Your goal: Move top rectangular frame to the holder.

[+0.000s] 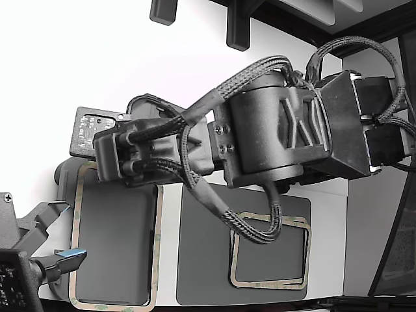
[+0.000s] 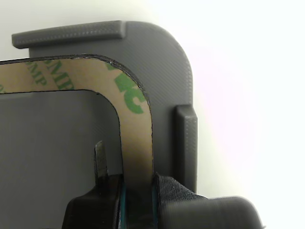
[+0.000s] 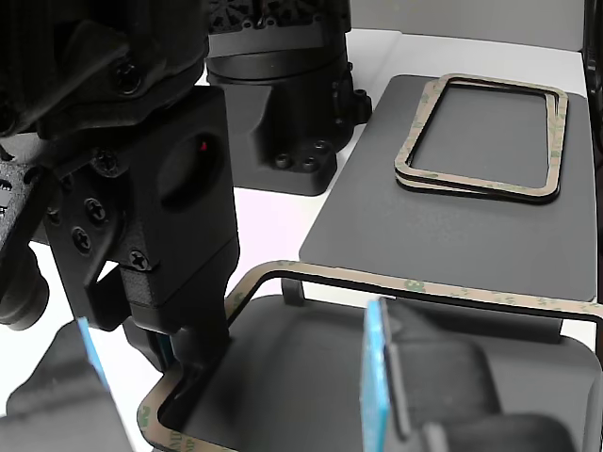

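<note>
Tan-beige rectangular frame (image 2: 136, 133) with green mottling is pinched on one side rail by the black gripper (image 2: 138, 191), jaws clamped across the strip. It is held just over the light grey tabbed holder plate (image 2: 167, 62), corner tucked inside the raised tabs, likely for seating. Remaining frames (image 3: 480, 137) are stacked on the dark grey mat (image 3: 471, 235).

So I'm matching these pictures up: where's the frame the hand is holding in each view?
Exterior view: the held frame lies over the holder at the exterior view's left.
Wrist view: its corner fills the middle, pinched by the hand.
Other view: it crosses the foreground, gripped near one corner.
Shared landmark: the holder, showing in all three.
</note>
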